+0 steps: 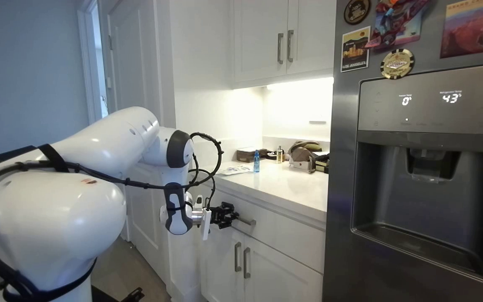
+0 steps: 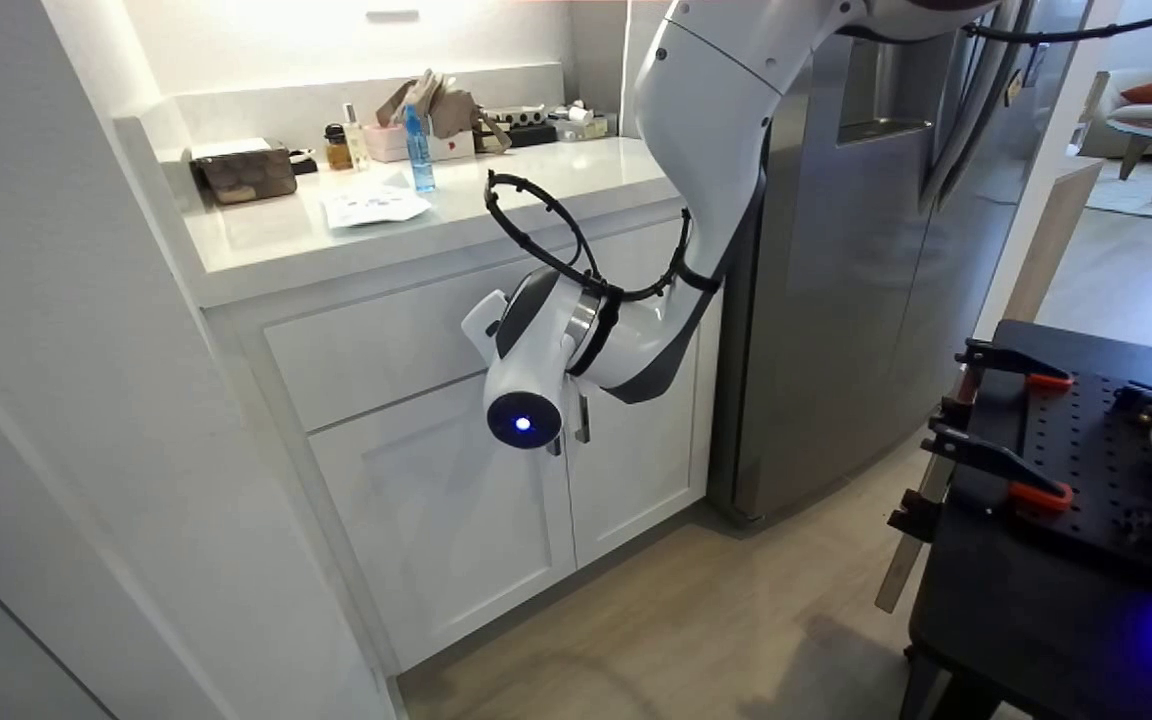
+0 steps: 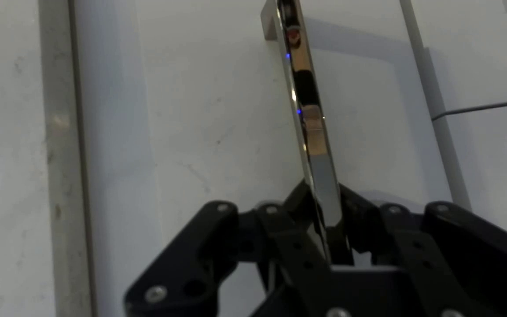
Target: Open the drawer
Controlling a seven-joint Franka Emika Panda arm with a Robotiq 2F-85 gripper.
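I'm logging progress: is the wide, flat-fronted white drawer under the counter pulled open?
No, in an exterior view the drawer sits flush with the white cabinet, and none of its inside shows.

The wrist view's top edge crops the handle [image 3: 313, 116] on the drawer [image 3: 222, 110]; the pincer [image 3: 326, 200], blurred and cut off below, hides its lower end. In an exterior view, the arm [image 2: 706, 150] hides handle and pincer. In an exterior view, the right edge cuts the fridge [image 1: 417, 138].
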